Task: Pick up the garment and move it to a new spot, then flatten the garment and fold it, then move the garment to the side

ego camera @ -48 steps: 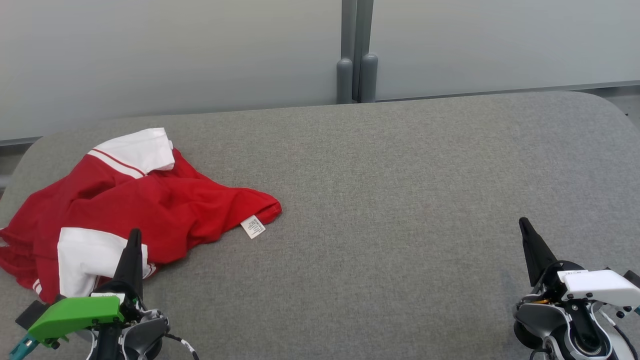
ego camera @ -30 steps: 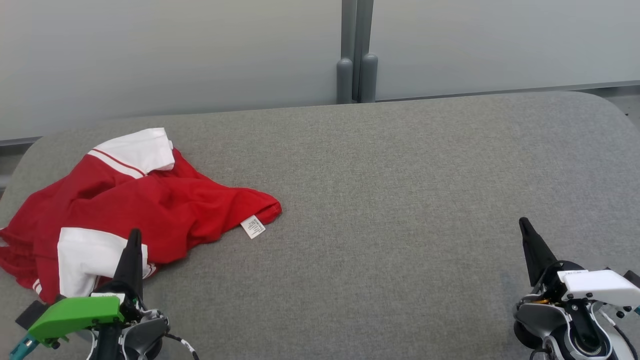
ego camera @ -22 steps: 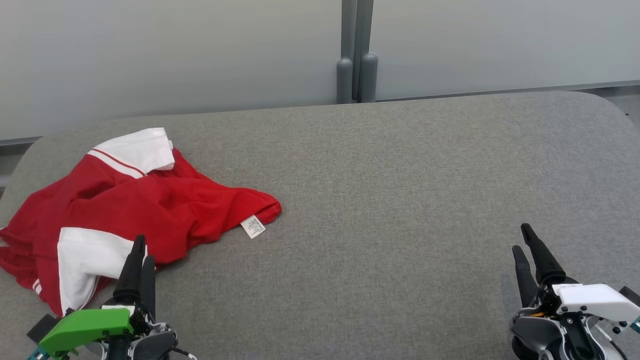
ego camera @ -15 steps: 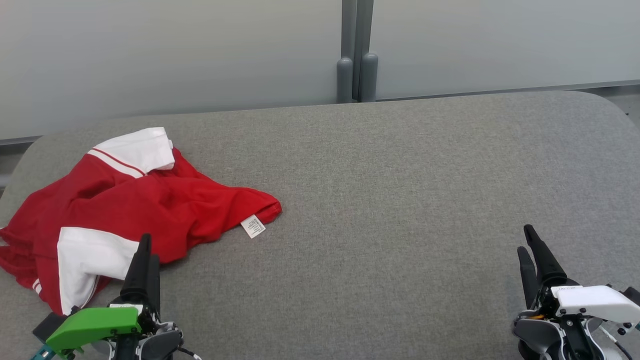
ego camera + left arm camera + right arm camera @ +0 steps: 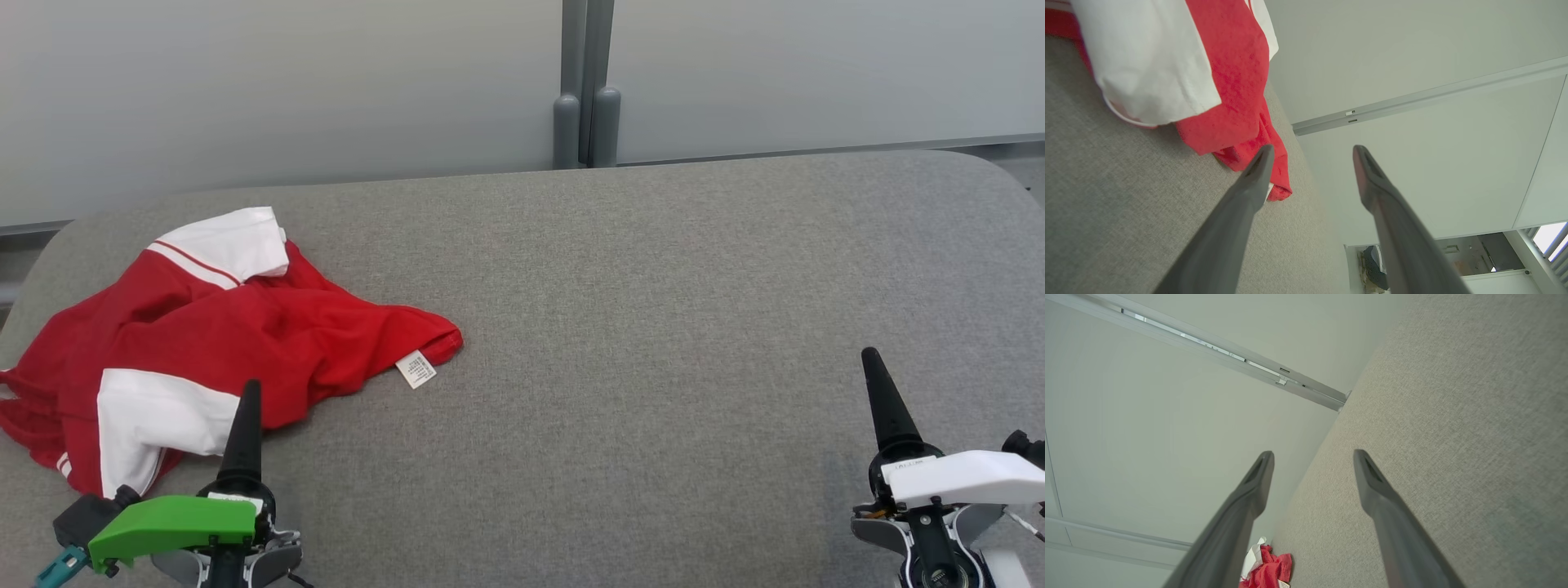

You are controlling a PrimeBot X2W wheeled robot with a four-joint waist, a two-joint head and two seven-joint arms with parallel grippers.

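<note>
Here, red garment (image 5: 269,327) just ahead of left pincer (image 5: 1312,149) — released, right pincer (image 5: 1312,454) released too, well apart.

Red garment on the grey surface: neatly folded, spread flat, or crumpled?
Crumpled: the garment lies bunched in uneven creases, a white sleeve lapping over it.

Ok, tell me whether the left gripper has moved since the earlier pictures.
Yes. In the head view the left gripper has shifted rightward along the near edge of the garment, which lies unmoved, toward its white label.
</note>
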